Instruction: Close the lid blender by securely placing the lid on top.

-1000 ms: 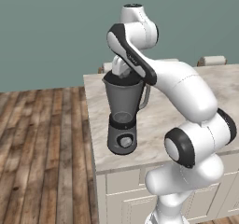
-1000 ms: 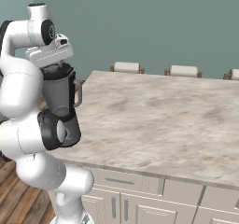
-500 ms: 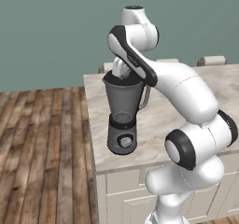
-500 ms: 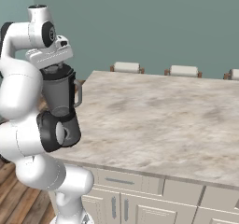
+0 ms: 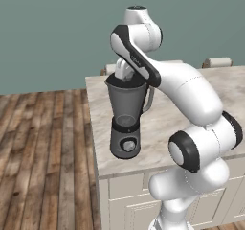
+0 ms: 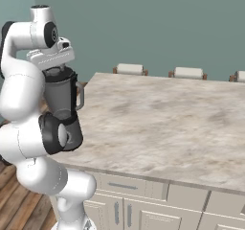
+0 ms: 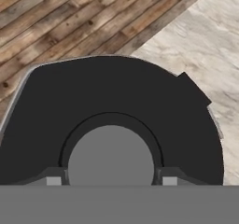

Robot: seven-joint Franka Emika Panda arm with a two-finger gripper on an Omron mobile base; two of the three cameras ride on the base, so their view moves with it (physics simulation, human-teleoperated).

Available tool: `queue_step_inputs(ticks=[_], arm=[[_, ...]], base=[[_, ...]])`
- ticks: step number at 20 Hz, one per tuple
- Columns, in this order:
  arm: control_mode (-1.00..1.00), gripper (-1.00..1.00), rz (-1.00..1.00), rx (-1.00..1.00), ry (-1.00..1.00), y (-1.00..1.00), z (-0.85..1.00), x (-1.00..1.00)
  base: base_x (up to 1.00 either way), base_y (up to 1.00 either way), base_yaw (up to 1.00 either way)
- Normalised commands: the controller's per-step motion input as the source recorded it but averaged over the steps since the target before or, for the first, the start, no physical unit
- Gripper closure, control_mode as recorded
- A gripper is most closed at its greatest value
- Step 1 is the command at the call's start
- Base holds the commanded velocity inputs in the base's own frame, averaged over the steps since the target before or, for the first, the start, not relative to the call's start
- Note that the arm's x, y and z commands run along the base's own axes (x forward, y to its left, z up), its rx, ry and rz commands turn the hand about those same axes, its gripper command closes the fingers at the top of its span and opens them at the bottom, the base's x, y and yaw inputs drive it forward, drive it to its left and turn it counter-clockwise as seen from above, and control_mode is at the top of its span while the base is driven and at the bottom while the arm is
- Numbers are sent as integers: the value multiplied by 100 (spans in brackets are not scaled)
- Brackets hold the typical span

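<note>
Change: over the last second I see almost none; pincer (image 7: pixel 111 181) stays at the jar mouth, so I judge seating nearly finished.
Pincer: tips flank the lid's grey knob; whether they pinch it I cannot tell.
Lid (image 7: pixel 116 97): on top of the blender (image 5: pixel 126 116), near the counter (image 6: pixel 158 123) edge.
Jar contents: nothing visible.

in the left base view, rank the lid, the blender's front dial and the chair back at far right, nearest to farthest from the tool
1. The lid, on the jar mouth right under the tool.
2. The front dial, low on the blender base.
3. The chair back, far right behind the counter.
</note>
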Motion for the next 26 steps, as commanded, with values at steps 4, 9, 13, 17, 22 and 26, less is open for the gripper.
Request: queue_step_inputs(ticks=[4,9,13,17,22,26], arm=[[-100,-100,1,3,-6,0,-1,0],[-100,-100,1,1,-16,0,0,-2],[-100,-100,3,0,-17,0,4,-7],[-100,-100,4,0,-19,0,25,-33],[-100,-100,1,2,-17,-11,30,-68],[-100,-100,0,11,-9,-37,32,-93]], base=[[0,0,0],[0,0,0],[0,0,0],[0,0,0],[0,0,0],[0,0,0]])
